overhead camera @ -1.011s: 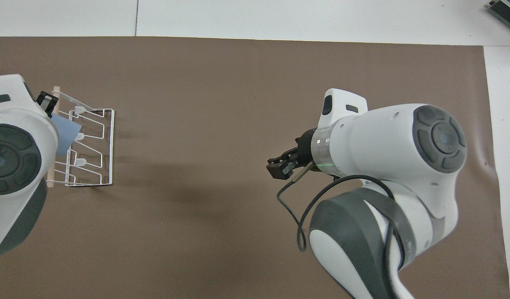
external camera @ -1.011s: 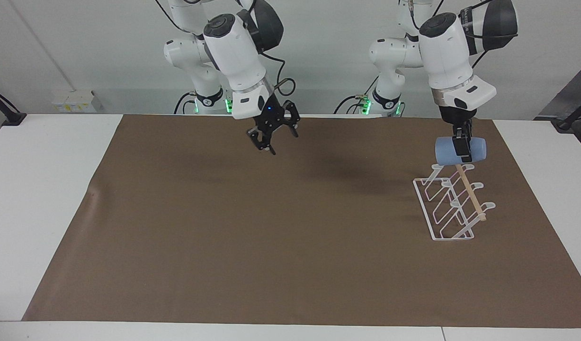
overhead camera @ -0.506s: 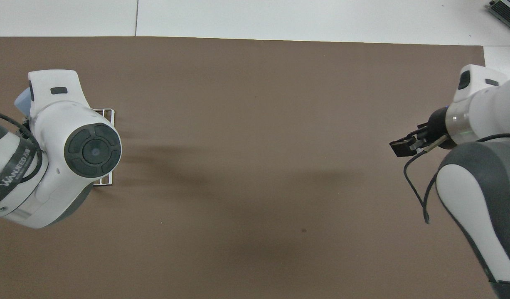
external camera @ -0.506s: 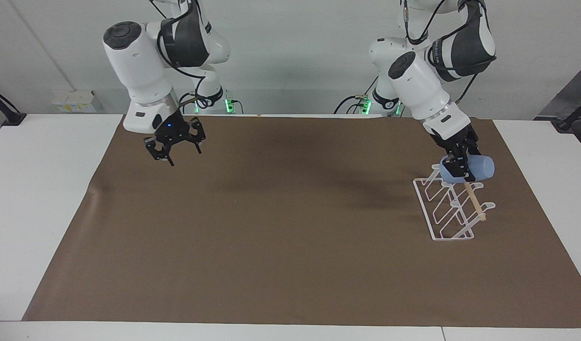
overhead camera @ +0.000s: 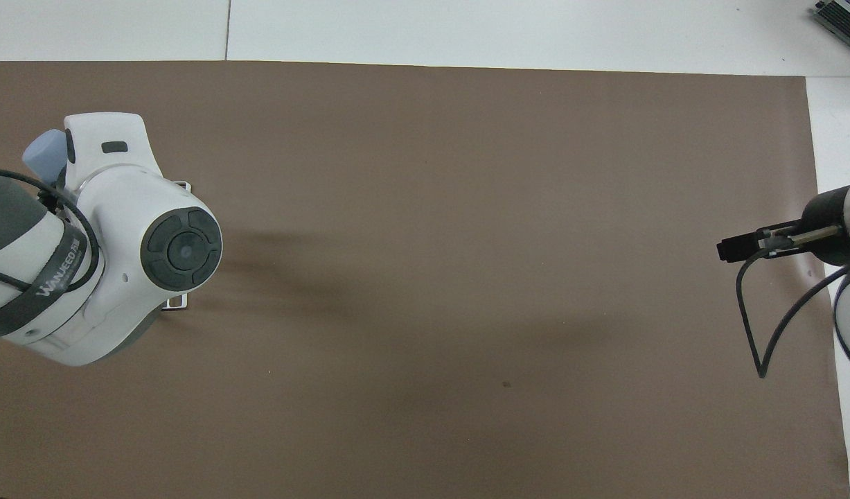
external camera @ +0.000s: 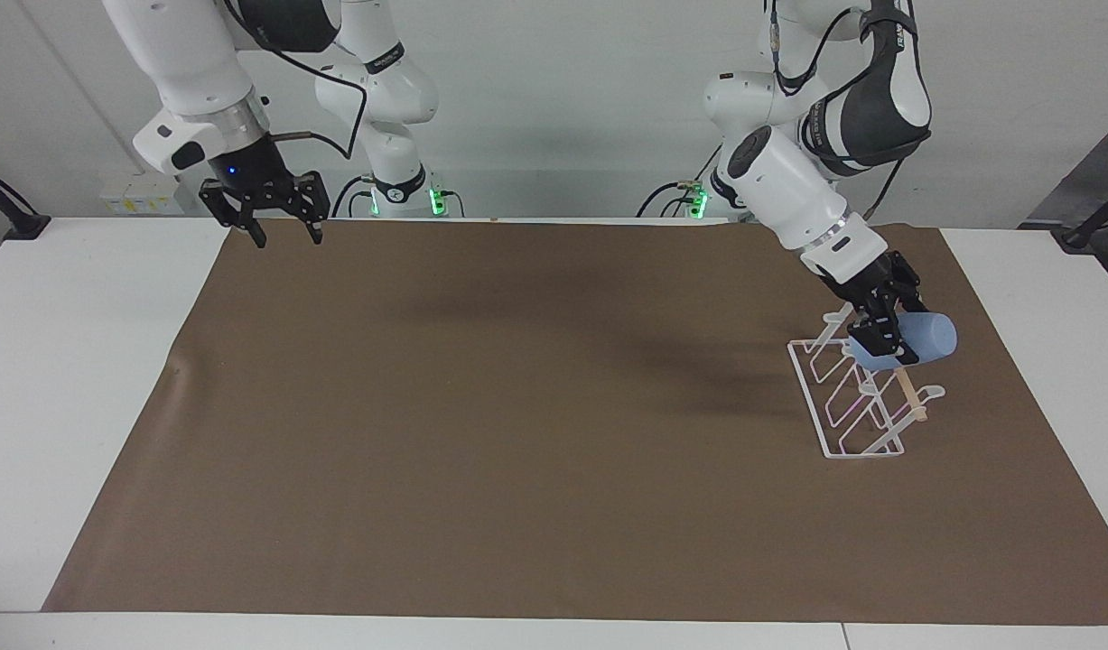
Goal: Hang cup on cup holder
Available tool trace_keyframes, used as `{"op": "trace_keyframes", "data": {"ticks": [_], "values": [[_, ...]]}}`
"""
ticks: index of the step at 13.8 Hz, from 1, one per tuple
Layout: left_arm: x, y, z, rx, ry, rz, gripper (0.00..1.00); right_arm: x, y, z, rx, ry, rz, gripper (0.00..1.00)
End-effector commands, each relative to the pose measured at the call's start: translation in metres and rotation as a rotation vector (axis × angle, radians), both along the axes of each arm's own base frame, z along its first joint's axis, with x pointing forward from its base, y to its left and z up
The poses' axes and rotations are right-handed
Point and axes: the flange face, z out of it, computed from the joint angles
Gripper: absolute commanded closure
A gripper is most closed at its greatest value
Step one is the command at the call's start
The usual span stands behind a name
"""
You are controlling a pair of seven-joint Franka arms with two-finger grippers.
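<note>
My left pincer (external camera: 881,336) has come down in the last second and tilted the cup (external camera: 915,343), still clamped, above the cup holder (external camera: 856,397) near its end away from me; release looks close. My right pincer (external camera: 283,221), fingers spread and empty, has pulled away well clear of the cup holder.

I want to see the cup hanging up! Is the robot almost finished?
Almost. Done: the small light-blue plastic cup is picked up and carried to the white wire cup holder. In hand: the left gripper holds it tilted at the rack's top prongs. Left: letting go. The right gripper moves away, open, over the table's edge.
</note>
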Motion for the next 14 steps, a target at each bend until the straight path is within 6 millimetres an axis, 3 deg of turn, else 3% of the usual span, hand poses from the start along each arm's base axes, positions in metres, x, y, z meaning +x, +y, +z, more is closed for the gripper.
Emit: {"op": "trace_keyframes", "data": {"ticks": [1, 3, 5, 8, 9, 12, 14], "values": [[0.011, 0.003, -0.001, -0.002, -0.040, -0.016, 1.00, -0.020, 0.002, 0.033, -0.029, -0.046, -0.026, 0.20], [0.013, 0.006, -0.005, -0.006, -0.038, -0.019, 1.00, -0.025, 0.004, 0.038, -0.033, -0.054, -0.025, 0.16], [0.019, 0.009, -0.008, 0.009, -0.042, -0.033, 1.00, -0.026, 0.000, 0.023, -0.032, -0.038, -0.027, 0.00], [0.025, 0.016, -0.016, 0.016, -0.035, -0.025, 1.00, -0.026, -0.008, 0.016, -0.030, -0.030, -0.037, 0.00], [0.027, 0.013, -0.031, 0.014, -0.023, -0.014, 1.00, -0.027, -0.011, 0.017, -0.030, -0.032, -0.044, 0.00], [0.024, 0.014, -0.037, 0.049, -0.040, 0.010, 1.00, -0.027, -0.032, 0.022, -0.020, -0.040, -0.088, 0.00], [0.024, 0.013, -0.042, 0.063, -0.043, 0.005, 1.00, -0.029, -0.034, 0.025, -0.017, -0.040, -0.092, 0.00]]}}
